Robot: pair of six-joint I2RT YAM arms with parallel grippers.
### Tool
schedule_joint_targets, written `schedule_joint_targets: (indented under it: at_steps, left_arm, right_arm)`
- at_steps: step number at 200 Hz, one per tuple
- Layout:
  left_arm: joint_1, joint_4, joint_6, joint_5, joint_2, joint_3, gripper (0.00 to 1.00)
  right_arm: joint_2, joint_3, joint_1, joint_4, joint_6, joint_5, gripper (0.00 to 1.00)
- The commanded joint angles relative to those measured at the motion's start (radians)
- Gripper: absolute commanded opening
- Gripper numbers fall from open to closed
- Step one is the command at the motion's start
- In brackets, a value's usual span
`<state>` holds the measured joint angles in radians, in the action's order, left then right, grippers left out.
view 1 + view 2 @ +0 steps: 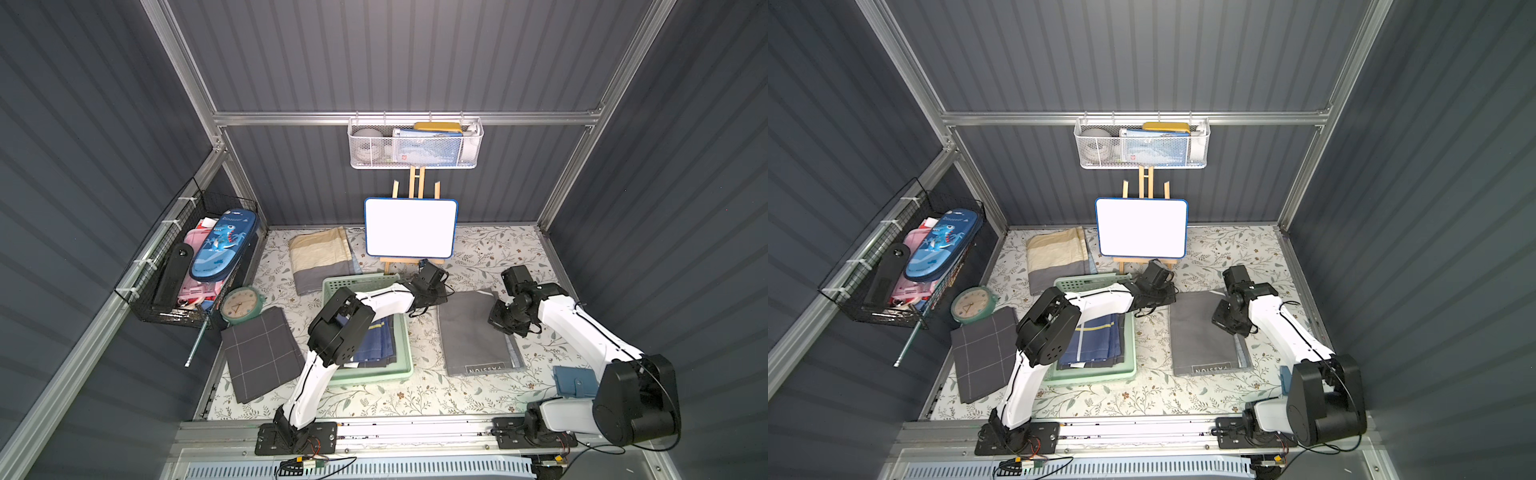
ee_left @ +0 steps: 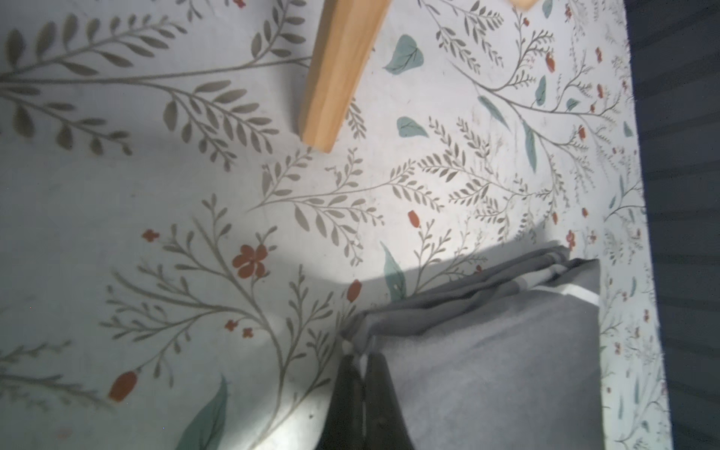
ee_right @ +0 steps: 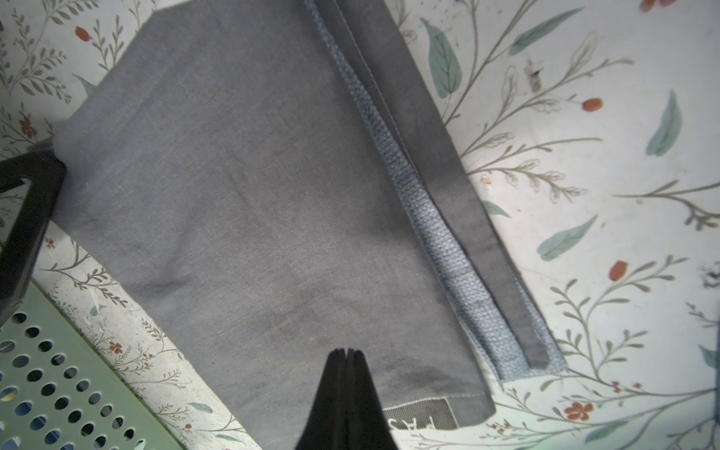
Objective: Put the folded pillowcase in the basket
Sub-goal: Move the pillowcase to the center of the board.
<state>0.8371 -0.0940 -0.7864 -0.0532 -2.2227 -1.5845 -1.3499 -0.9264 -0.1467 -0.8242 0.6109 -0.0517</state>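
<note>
In both top views, the folded pillowcase lies flat on the table, just beside the basket on its right-arm side, outside it. The left claw is at the pillowcase corner near the basket's far end. The right claw is at the pillowcase edge away from the basket.

In the left wrist view, the left claw is closed, pinching that corner of the folded pillowcase.

In the right wrist view, the right claw is closed on nothing, with its tips over the folded pillowcase. The basket is nearby.

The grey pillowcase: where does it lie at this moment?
In both top views the grey pillowcase lies flat on the floral table, just right of the mint-green basket. The left gripper is shut on its far corner nearest the basket.
</note>
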Motion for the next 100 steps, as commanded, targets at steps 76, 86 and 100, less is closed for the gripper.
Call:
schedule_joint_targets:
  at_steps: [76,86,100]
  left_arm:
    - [-0.004,-0.261,0.262,-0.304,-0.041,-0.165,0.0]
    - [-0.004,-0.255,0.273,-0.311,-0.05,-0.163,0.0]
    - [-0.005,-0.248,0.286,-0.321,-0.065,-0.163,0.0]
  right_arm:
    - [-0.028,0.052,0.012,-0.009,-0.018,0.024,0.58]
    - [-0.029,0.058,0.011,0.012,-0.02,0.034,0.62]
    - [-0.055,0.041,0.012,-0.013,-0.017,0.041,0.64]
